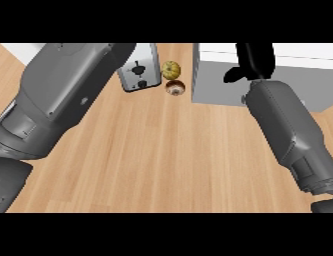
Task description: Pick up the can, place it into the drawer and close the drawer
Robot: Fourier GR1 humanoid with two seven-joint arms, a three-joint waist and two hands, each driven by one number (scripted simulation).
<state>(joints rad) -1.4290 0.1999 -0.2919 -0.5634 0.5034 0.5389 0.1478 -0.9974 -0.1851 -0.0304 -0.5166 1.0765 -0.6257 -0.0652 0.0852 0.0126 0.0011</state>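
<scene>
Because the right hand hangs over the white drawer with fingers seemingly straight and thumb spread, holding nothing visible, it looks set to work the drawer rather than grasp. What I take for the can, small, brown and round, stands on the table just below a yellow fruit, apart from that hand.
</scene>
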